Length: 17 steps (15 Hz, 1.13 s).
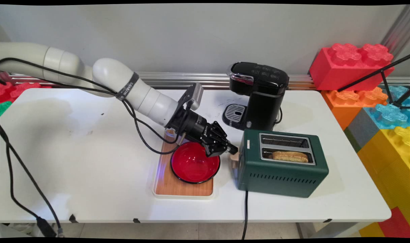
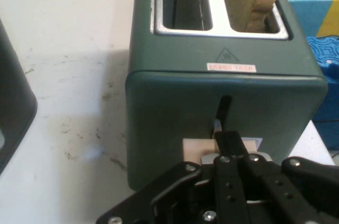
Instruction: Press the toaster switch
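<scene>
One green toaster [image 1: 282,165] sits on the white table [image 1: 73,168], at about 3 o'clock from the red bowl [image 1: 194,163]. Its pale lever [image 2: 198,150] is on the end wall, in a slot. The gripper [image 1: 232,149] rests right on that lever, fingers pressed together with no gap. The toaster looks heavy and hard. The lever is small and flat on top, best pushed there. Bread [image 1: 290,156] sits in the near slot.
</scene>
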Tool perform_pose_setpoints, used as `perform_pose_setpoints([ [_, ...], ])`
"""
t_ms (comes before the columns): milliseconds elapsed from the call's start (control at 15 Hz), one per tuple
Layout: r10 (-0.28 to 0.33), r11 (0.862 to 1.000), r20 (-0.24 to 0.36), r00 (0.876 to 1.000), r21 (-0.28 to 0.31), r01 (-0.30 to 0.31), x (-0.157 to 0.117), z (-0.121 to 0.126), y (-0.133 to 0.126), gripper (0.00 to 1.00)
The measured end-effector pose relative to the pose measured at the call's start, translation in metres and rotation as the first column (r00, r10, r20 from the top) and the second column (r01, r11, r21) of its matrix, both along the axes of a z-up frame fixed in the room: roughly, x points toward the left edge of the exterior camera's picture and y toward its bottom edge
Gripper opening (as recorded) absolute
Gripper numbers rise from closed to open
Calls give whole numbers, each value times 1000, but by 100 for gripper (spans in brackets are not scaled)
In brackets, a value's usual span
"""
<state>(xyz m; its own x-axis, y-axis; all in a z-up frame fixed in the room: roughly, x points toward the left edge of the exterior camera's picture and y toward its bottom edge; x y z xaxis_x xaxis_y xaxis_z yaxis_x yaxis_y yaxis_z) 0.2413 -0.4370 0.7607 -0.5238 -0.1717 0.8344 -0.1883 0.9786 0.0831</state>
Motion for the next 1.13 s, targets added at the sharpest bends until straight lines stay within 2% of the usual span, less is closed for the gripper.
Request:
perform_pose_setpoints([
  [1133,5,1000,10,1000,8,-5,-5,-12,-5,0],
])
